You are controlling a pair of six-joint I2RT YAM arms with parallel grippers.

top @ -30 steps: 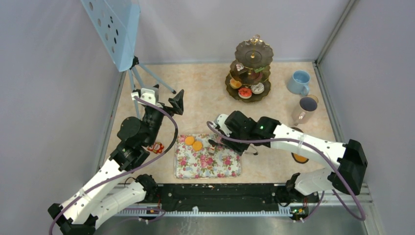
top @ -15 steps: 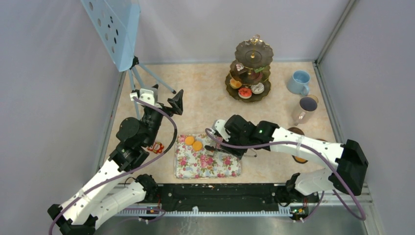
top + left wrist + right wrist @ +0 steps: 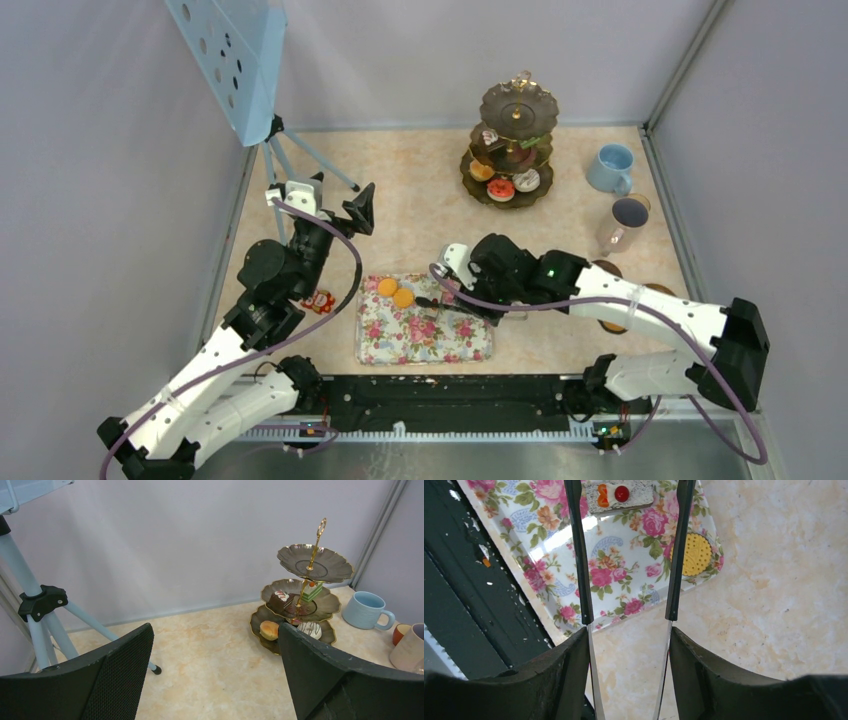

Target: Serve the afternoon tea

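Note:
The dark three-tier stand (image 3: 515, 140) with a gold handle stands at the back and holds several small cakes and donuts; it also shows in the left wrist view (image 3: 300, 597). Two orange rounds (image 3: 395, 291) and a cake slice (image 3: 619, 492) lie on the floral tray (image 3: 420, 335). My right gripper (image 3: 629, 635) holds the black tongs (image 3: 580, 555), whose open tips reach over the tray on either side of the cake slice. My left gripper (image 3: 215, 630) is open and empty, raised left of the tray. The light-blue cup (image 3: 611, 167), pale-grey cup (image 3: 625, 222) and orange-brown cup (image 3: 641, 203) stand at the right.
A light-blue tripod with a perforated board (image 3: 290, 150) stands at the back left. A small red item (image 3: 320, 300) lies by the left arm. Brown saucers (image 3: 612, 322) lie under the right arm. Grey walls close in three sides.
My right elbow has shifted slightly right and nearer, and the tongs have turned a little over the tray. The left arm has not moved.

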